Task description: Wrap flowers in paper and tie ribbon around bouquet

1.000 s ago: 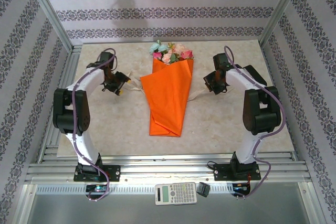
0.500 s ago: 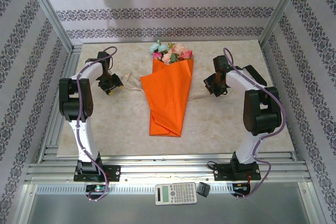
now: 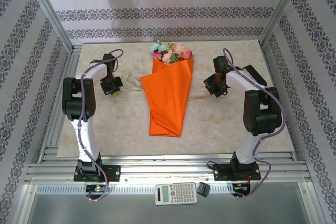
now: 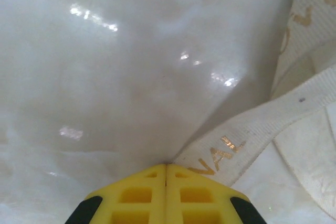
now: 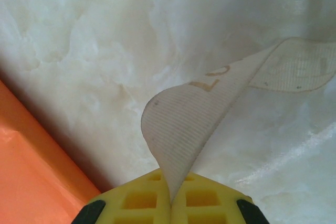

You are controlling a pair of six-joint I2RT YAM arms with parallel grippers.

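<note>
Left wrist shows our left gripper (image 4: 166, 166) has just closed on the ribbon (image 4: 247, 135), which the right gripper (image 5: 170, 184) also pinches, so we judge tying can start.

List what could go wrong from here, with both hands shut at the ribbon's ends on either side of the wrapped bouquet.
1. The left hand seems to catch the ribbon only at its very fingertips, off to one side; a pull may slip it free.
2. The ribbon appears to run under the bouquet, which lies loose on the table; uneven pulls by the right hand and left hand could drag or turn it.
</note>
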